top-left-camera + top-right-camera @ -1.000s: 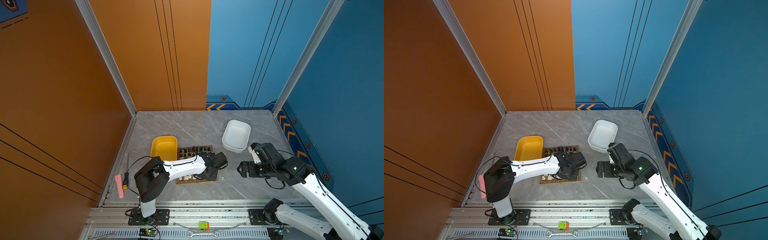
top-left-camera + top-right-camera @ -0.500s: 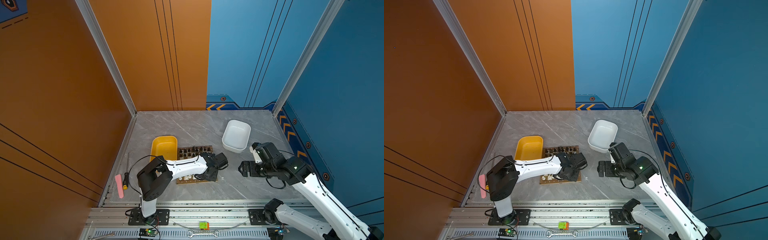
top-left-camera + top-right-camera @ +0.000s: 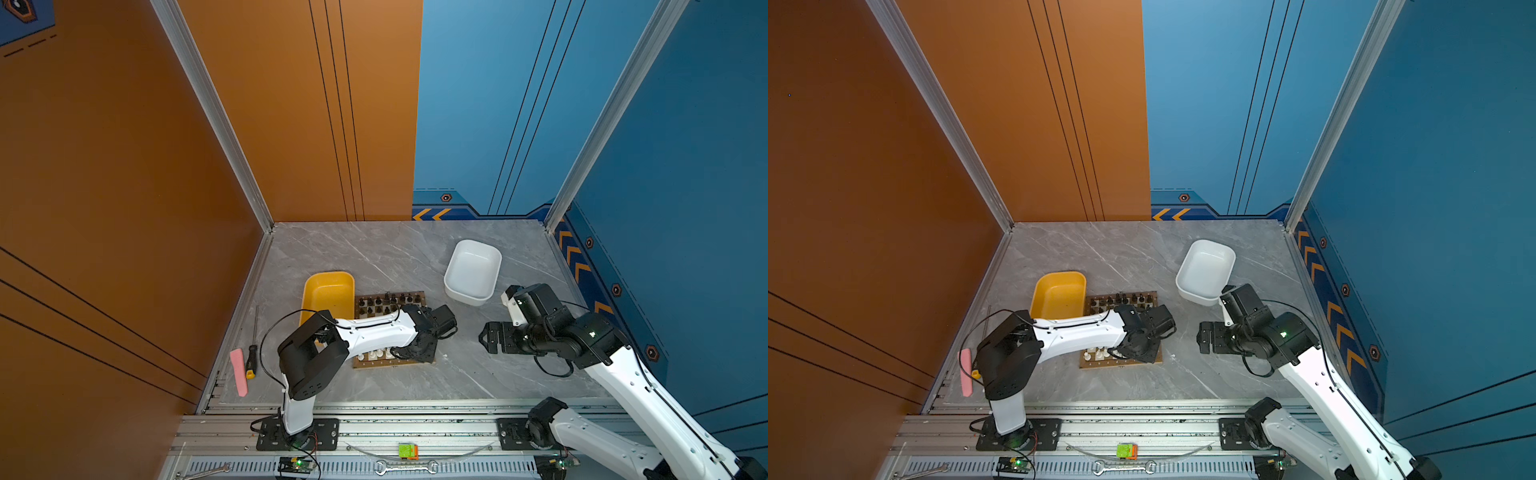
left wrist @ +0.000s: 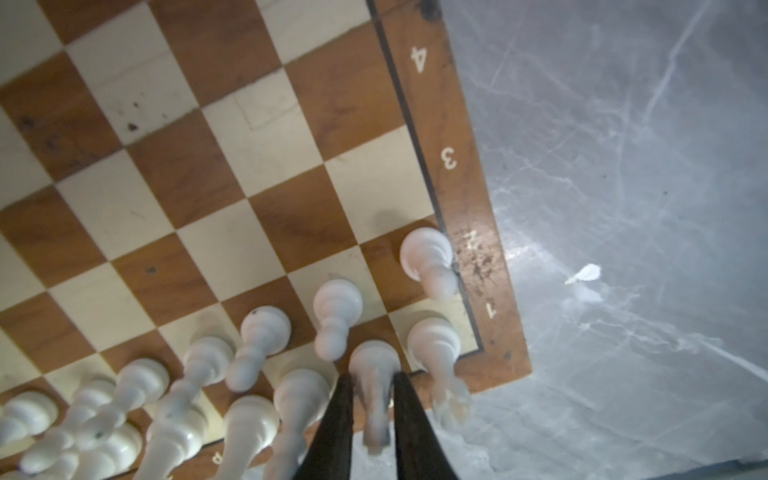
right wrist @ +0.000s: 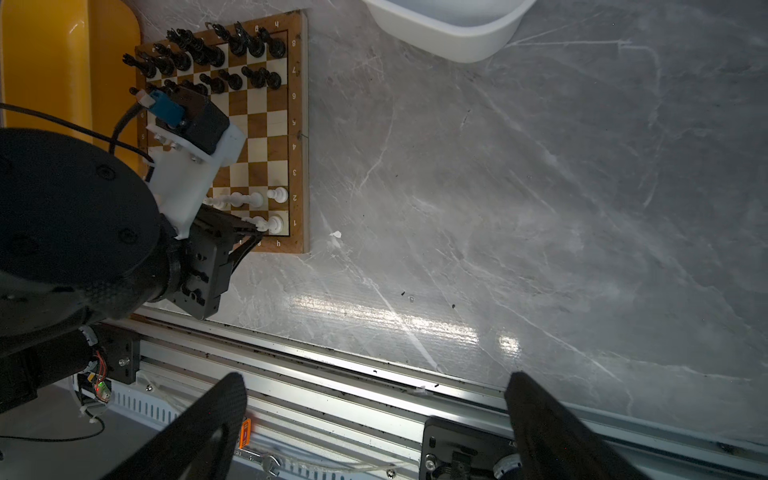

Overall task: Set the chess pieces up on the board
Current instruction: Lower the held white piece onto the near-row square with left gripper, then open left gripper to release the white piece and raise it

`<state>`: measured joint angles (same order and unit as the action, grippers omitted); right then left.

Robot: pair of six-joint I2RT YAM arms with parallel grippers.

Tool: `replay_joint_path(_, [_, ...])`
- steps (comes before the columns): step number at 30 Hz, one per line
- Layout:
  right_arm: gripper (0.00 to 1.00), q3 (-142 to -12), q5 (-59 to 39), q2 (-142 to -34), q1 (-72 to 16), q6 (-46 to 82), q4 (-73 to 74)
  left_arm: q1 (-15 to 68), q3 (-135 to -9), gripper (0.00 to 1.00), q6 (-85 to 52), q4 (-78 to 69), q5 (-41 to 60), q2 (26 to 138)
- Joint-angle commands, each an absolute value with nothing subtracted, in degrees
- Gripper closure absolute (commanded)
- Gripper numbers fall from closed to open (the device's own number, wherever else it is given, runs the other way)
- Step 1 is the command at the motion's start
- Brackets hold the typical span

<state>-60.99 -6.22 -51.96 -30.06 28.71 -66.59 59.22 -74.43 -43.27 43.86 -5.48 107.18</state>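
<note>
While the left gripper (image 4: 372, 376) is flanking a cream-white piece (image 4: 374, 359) in the near row of the board (image 4: 478, 232), beside the right corner, blur is hiding whether it is pinching; the right gripper (image 5: 374, 376) is hanging wide open. Light, glossy and tippy, the piece is likely wanting a hold at its waist.

You've got the board (image 3: 386, 363) on the desk (image 3: 415, 257): left tub (image 3: 328, 295) just beside its left edge, right tub (image 3: 473, 270) behind-right, apart. Far pieces (image 3: 386, 300) on its back two rows, near pieces (image 3: 376, 354) on the front two. Left end effector (image 4: 371, 376) at its front-right corner.
</note>
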Motion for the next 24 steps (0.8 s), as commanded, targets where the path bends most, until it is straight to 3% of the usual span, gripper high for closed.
replay_joint_path(1, [0.0,-60.3,-7.1,-51.6,-29.5,27.5,-68.5,58.5,-75.9,0.79,-42.8,44.5,-4.6,107.9])
replay_joint_path(24, [0.0,-60.2,-8.0,-52.4,-28.2,27.0,-67.1,57.2,-76.9,0.67,-42.5,49.5,-6.1,103.2])
